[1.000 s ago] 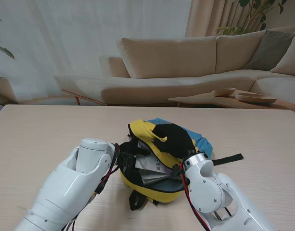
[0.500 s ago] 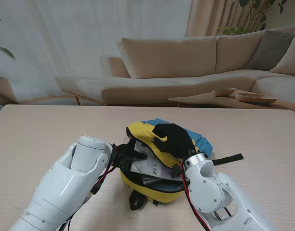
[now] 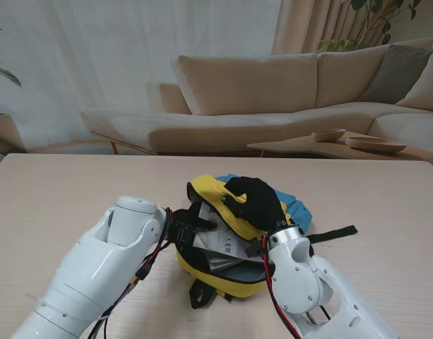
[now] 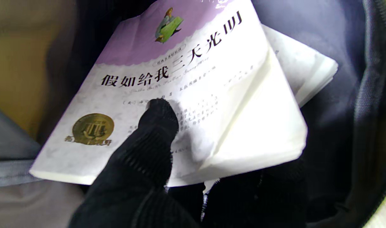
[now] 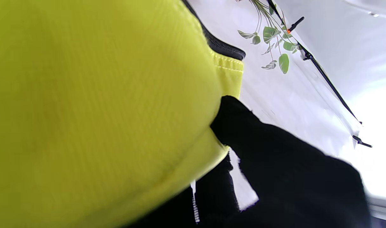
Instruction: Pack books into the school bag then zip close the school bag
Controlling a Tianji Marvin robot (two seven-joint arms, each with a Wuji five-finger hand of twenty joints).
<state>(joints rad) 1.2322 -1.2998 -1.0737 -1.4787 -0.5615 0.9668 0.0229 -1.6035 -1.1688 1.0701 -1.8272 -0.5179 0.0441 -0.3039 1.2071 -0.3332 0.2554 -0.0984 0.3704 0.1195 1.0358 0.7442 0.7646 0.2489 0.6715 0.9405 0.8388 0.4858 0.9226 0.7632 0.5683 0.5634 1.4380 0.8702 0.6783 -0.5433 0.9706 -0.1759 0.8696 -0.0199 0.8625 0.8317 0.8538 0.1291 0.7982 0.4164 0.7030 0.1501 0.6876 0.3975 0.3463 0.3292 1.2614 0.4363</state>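
Observation:
A yellow school bag (image 3: 227,284) lies open in the middle of the table, its blue side (image 3: 295,206) farther from me. My right hand (image 3: 253,201), in a black glove, is shut on the yellow flap (image 5: 101,110) and holds it raised; its fingers (image 5: 275,152) wrap the flap's edge. My left hand (image 3: 191,227) reaches into the opening and is shut on a white and purple book (image 4: 180,95), with the thumb (image 4: 155,126) pressed on its cover. A second book (image 4: 310,72) lies under it against the dark lining (image 4: 338,133). In the stand view the book (image 3: 224,247) shows inside the opening.
A black strap (image 3: 336,232) trails from the bag to the right, and another loop (image 3: 200,294) lies at the bag's near side. Bare wooden table (image 3: 61,198) surrounds the bag. A sofa (image 3: 273,92) and a low table (image 3: 343,145) stand beyond the far edge.
My left hand has shifted the book inside the opening, so its white cover shows more. The right hand has kept the flap raised and moved only slightly.

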